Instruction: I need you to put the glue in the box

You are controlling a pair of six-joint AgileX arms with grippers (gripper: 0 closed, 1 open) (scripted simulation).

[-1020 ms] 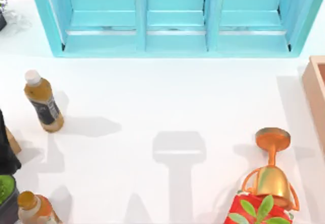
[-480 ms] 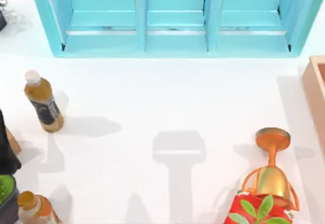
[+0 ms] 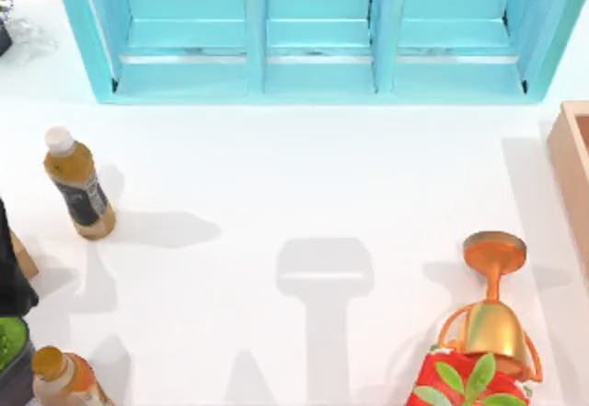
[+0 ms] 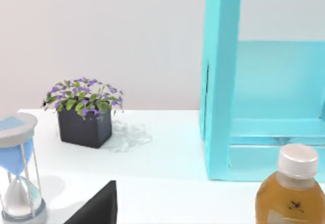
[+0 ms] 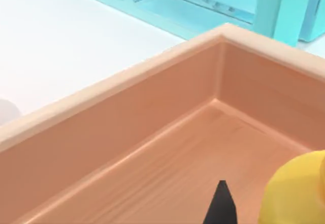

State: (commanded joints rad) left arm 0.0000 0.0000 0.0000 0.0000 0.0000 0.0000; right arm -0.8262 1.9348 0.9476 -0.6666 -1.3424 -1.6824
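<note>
holding the glue point(image 5: 299, 193) over the box point(image 5: 127, 148) floor, my right pincer's state i cannot tell; release seems next.

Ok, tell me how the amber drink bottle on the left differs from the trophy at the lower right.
The amber drink bottle stands upright by itself at the table's left; the trophy lies tipped over at the lower right, its cup against the red block with green leaves. The bottle has a white cap and a dark label; the trophy is shiny orange-gold with handles and a round base. Both rest on the white table.
</note>
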